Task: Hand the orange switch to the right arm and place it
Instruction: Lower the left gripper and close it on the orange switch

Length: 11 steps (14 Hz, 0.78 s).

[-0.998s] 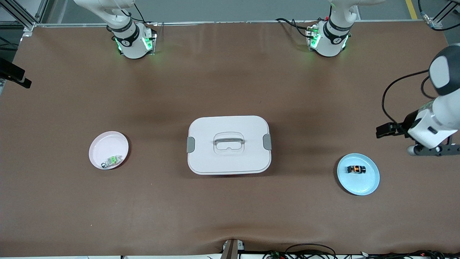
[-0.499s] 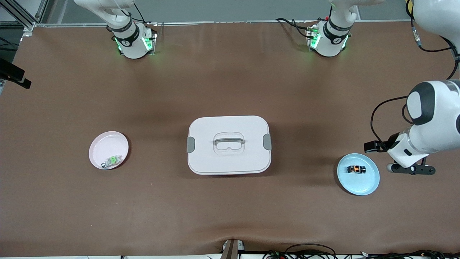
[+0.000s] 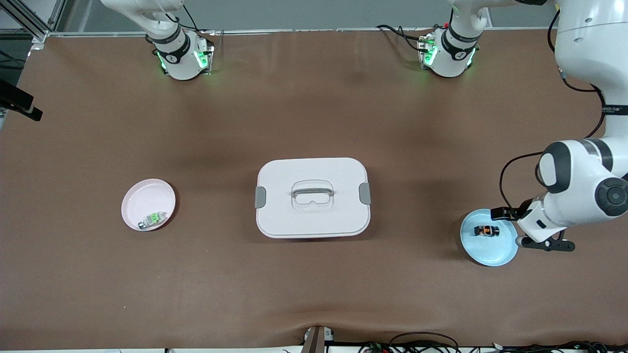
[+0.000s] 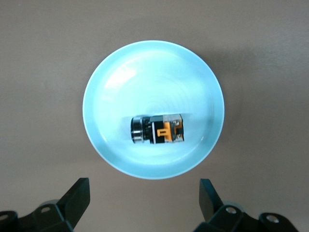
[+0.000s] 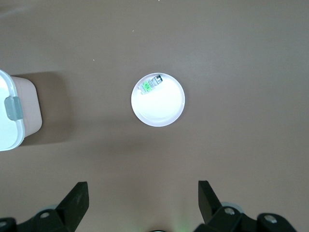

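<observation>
Front view, starting from the right arm's end of the table: the pink plate (image 3: 147,204) holds a green-and-white part (image 3: 153,218). My right gripper (image 5: 140,203) hangs high over the table near that plate, fingers spread and empty. At the middle sits the white lidded box (image 3: 312,197). Toward the left arm's end, the orange switch (image 3: 486,230) lies on its side in the blue plate (image 3: 490,252). My left gripper (image 4: 142,200) hovers by that plate's rim, fingers wide apart, holding nothing.
</observation>
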### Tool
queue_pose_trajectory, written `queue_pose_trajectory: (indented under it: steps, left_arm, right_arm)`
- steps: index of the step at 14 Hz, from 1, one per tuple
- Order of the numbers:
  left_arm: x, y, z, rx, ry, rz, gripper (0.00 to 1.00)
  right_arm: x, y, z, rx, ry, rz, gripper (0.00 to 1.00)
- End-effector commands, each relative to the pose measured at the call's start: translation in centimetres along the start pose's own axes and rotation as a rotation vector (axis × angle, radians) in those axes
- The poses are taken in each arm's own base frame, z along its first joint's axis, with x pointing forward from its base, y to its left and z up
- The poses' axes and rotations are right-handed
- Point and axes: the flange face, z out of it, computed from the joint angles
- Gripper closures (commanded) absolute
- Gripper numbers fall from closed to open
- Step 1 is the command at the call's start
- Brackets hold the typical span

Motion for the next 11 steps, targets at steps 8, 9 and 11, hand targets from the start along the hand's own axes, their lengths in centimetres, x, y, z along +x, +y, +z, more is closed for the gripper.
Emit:
queue_pose_trajectory:
  steps: [8, 9, 11]
  left_arm:
    - [3.1, 0.7, 6.3, 0.03, -0.037, 0.048, 0.0]
    - [3.3, 0.8, 6.6, 0.031, -0.032, 0.046, 0.0]
    - [3.4, 0.8, 7.2, 0.031, -0.031, 0.044, 0.0]
  right_arm:
    - [-0.4, 0.3, -0.2, -0.003, 0.009, -0.006, 0.0]
    - [-0.4, 0.3, -0.2, -0.003, 0.009, -0.006, 0.0]
    - [-0.4, 0.3, -0.2, -0.003, 0.009, -0.006, 0.0]
